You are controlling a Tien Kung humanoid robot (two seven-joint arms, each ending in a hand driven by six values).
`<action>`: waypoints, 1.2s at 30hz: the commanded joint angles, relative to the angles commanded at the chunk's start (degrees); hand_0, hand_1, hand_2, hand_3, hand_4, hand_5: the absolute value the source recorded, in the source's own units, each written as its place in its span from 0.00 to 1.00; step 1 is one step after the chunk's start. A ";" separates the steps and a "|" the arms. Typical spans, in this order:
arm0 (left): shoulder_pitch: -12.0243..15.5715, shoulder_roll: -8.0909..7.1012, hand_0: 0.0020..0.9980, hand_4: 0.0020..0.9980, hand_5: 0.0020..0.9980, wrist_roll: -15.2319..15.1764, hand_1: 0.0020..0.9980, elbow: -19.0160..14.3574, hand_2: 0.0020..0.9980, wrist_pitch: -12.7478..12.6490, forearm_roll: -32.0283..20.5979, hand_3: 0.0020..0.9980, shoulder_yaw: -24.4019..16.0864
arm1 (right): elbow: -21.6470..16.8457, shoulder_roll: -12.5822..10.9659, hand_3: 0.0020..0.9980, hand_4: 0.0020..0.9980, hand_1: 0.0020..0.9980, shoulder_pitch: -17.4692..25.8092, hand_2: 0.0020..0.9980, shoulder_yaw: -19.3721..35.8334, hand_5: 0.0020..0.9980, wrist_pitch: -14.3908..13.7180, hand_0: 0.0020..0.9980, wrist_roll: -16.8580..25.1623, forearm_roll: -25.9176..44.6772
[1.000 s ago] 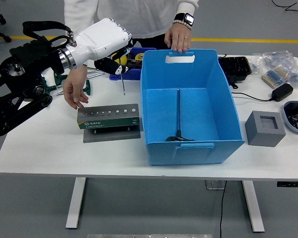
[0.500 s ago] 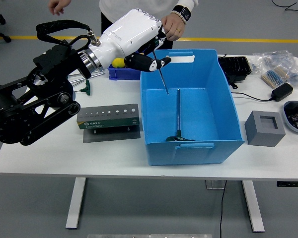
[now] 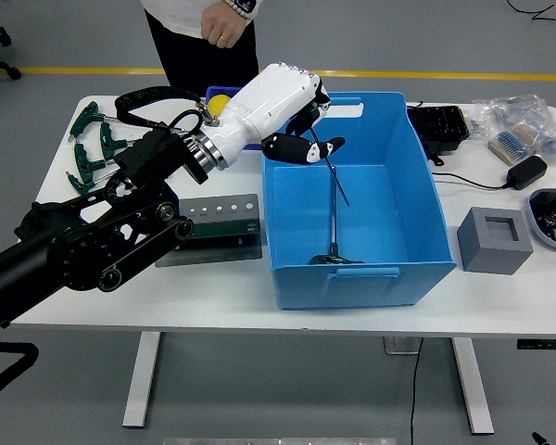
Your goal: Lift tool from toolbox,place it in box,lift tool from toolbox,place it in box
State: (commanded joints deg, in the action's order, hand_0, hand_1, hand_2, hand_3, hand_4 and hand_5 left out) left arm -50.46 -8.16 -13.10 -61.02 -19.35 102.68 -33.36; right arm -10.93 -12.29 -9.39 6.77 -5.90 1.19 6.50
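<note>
Head view: the left hand reaches over the blue box, its fingers curled and pinching the top of a thin tool. The shaft slants down from the fingertips into the box, clear of the floor. A second tool lies on the box floor. The toolbox sits left of the box.

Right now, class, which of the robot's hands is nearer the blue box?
Left. The left hand is over the blue box, gripping a thin tool. The right hand is out of view.
</note>
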 joint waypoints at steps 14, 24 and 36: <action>-2.60 5.40 0.27 0.76 0.28 -2.09 0.16 9.61 0.20 0.06 -7.37 0.30 10.23 | -0.10 -0.35 0.69 0.94 0.70 -0.53 0.77 0.13 0.82 0.02 0.72 -0.15 -0.81; -3.43 5.46 0.37 0.87 0.40 -2.31 0.34 9.76 0.44 2.44 -9.07 0.53 11.03 | -0.10 -0.39 0.69 0.94 0.70 -0.51 0.77 0.22 0.82 0.02 0.72 -0.28 -1.13; -3.60 4.69 0.43 0.87 0.41 -2.05 0.49 9.62 0.59 3.38 -8.38 0.61 10.05 | -0.04 -0.43 0.69 0.94 0.70 -0.40 0.77 -0.06 0.82 -0.07 0.72 -0.04 -0.46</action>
State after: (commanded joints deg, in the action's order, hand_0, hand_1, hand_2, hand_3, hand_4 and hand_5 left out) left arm -54.06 -3.47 -15.15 -51.40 -15.97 94.30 -23.32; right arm -10.96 -12.72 -9.79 6.72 -5.97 1.15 6.04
